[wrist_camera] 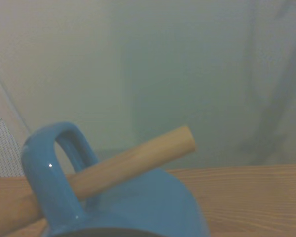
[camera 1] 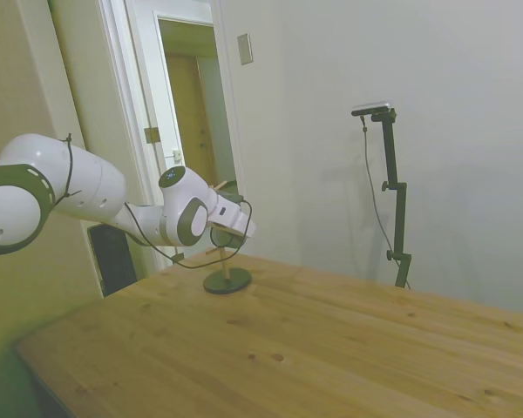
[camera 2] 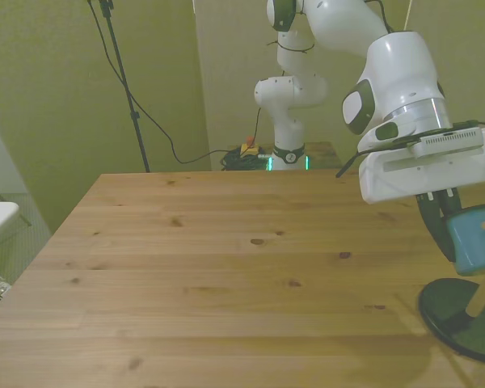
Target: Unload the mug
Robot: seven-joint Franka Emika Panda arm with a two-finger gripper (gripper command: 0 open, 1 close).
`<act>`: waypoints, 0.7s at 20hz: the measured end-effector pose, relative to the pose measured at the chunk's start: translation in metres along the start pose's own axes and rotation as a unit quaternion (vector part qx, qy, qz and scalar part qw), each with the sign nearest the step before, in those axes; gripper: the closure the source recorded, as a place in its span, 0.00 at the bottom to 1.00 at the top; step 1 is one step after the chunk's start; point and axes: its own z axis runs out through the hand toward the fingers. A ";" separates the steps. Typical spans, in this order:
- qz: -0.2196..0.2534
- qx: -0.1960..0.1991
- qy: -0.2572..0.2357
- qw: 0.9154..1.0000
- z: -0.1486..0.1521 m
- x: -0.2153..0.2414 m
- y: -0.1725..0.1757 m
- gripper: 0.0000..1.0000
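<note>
The blue-green mug (camera 2: 478, 240) hangs by its handle (wrist_camera: 49, 173) on a slanted wooden peg (wrist_camera: 138, 158) of a thin peg stand with a dark round base (camera 2: 461, 315). It is at the front view's right edge, partly cut off. My gripper (camera 2: 457, 242) is right at the mug, closed on its rim. In the side view the mug (camera 1: 226, 237) shows as a dark shape under the gripper (camera 1: 234, 232), above the stand's base (camera 1: 227, 281). The wrist view looks along the mug's body, with the peg passing through the handle.
The peg stand is near the table's far edge in the side view, close to the wall and an open doorway (camera 1: 196, 113). Bare wooden tabletop (camera 2: 226, 267) stretches across the middle and toward the front view's left.
</note>
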 end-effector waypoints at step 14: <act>0.046 -0.009 0.040 0.998 -0.018 0.063 0.034 1.00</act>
